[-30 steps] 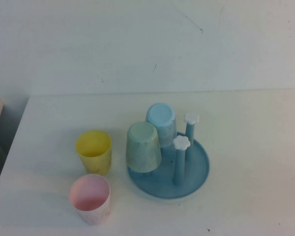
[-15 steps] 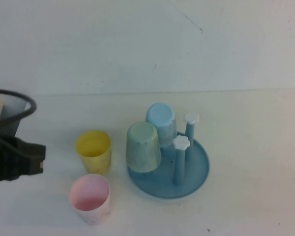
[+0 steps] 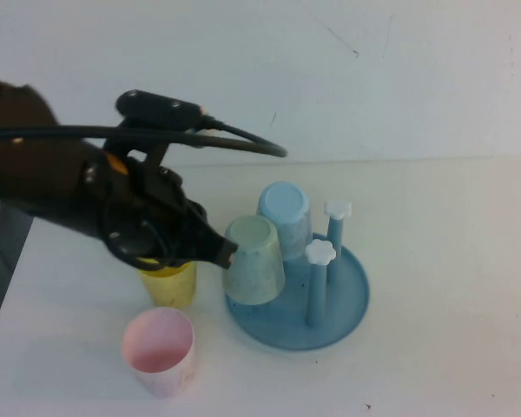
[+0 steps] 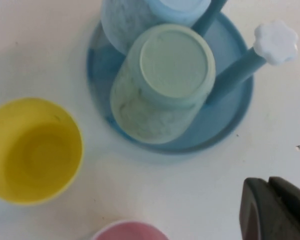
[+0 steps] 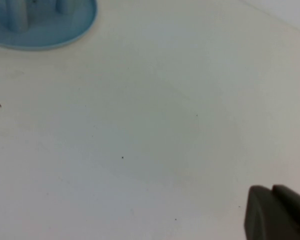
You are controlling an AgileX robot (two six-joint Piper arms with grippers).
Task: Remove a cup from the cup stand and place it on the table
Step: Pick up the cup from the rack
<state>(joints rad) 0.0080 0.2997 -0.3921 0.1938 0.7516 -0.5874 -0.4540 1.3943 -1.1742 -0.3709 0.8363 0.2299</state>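
The mint-green speckled cup [image 3: 253, 261] sits upside down on a peg at the near left of the round blue cup stand [image 3: 340, 306]. In the left wrist view the cup [image 4: 162, 85] is seen from above on the stand [image 4: 227, 117]. My left gripper [image 3: 228, 252] hovers at the cup's left side, above the yellow cup; its fingers [image 4: 255, 210] are shut and hold nothing. My right gripper [image 5: 271, 192] is out of the high view. It is shut and empty over the bare white table [image 5: 140, 125].
A light blue cup [image 3: 285, 213] sits upside down on a rear peg. Two bare pegs with white flower knobs [image 3: 319, 254] [image 3: 337, 210] stand on the right of the stand. A yellow cup [image 3: 169, 285] and a pink cup [image 3: 159, 350] stand upright on the table, left of the stand.
My left arm has swung in from the left edge and now reaches over the yellow cup, up to the mint-green cup. The cups and the stand have not moved.
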